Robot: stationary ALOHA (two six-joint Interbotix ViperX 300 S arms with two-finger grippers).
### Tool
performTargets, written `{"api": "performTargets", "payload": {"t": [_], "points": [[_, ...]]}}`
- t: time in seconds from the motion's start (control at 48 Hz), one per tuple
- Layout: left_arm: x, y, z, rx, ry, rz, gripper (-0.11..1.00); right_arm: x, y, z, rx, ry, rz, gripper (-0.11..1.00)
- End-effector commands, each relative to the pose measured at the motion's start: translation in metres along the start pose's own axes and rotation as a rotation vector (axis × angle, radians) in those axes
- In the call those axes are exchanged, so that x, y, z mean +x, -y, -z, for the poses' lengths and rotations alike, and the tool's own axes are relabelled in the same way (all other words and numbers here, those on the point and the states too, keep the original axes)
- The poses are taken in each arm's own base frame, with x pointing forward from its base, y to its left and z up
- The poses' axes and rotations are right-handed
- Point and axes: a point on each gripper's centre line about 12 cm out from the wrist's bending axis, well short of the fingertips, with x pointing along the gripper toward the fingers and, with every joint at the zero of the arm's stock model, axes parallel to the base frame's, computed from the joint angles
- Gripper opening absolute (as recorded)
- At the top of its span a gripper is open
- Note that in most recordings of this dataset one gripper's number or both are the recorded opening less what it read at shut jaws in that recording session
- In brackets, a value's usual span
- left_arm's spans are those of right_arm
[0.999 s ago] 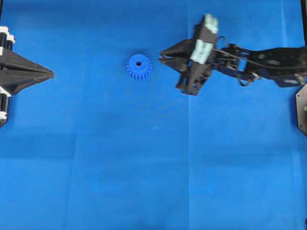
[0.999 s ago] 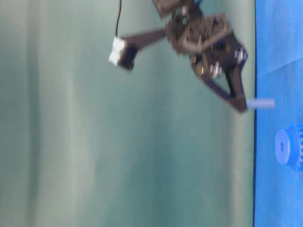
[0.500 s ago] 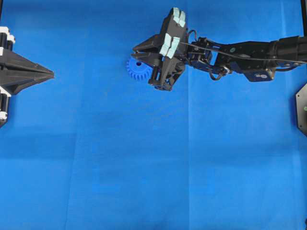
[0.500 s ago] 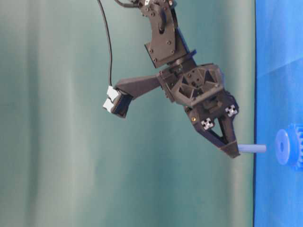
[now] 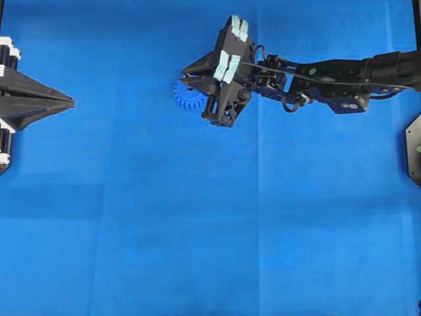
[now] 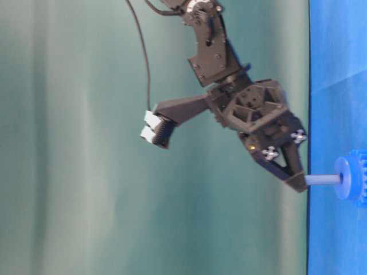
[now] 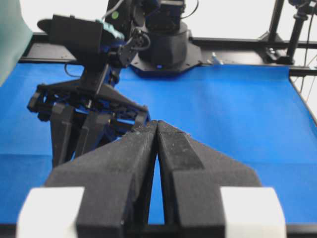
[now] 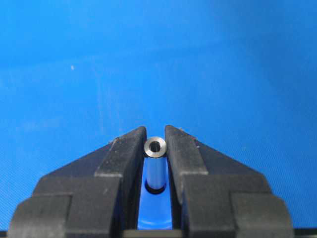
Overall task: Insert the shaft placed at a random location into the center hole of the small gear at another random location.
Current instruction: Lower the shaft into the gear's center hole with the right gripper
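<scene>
The small gear [image 5: 183, 99], bright blue, lies on the blue cloth, partly hidden under my right gripper [image 5: 186, 77]. In the table-level view the gear [image 6: 354, 177] shows at the right edge. My right gripper [image 8: 155, 136] is shut on the shaft [image 8: 155, 147], a silvery pin seen end-on as a ring. The shaft [image 6: 323, 180] points straight at the gear's hub, and its lower end meets the center hole [image 8: 156, 190]. My left gripper [image 5: 70, 102] is shut and empty at the far left; it also shows in the left wrist view [image 7: 157, 124].
The blue cloth [image 5: 197, 230] covers the whole table. The right arm [image 5: 329, 69] stretches in from the right edge. A black mount [image 5: 414, 148] sits at the right edge.
My right gripper has carried the shaft left over the gear and lowered it. The shaft's end now meets the hub's hole. The left gripper has not moved.
</scene>
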Motion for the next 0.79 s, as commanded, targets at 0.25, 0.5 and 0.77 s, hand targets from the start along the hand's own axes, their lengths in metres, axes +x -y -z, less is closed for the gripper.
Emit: {"api": "performTargets", "payload": {"t": [0.25,0.5,0.77], "points": [[0.001,0.0,-0.003,0.0,0.008,0.0,0.0,0.007,0.002,-0.003,0.001,0.018,0.005,0.03],[0.001,0.0,-0.003,0.001,0.008,0.001,0.0,0.011,0.003,0.002,0.0,0.015,0.009,0.03],[0.001,0.0,-0.003,0.003,0.008,-0.001,0.0,0.014,0.004,0.008,0.0,0.0,0.012,0.03]]}}
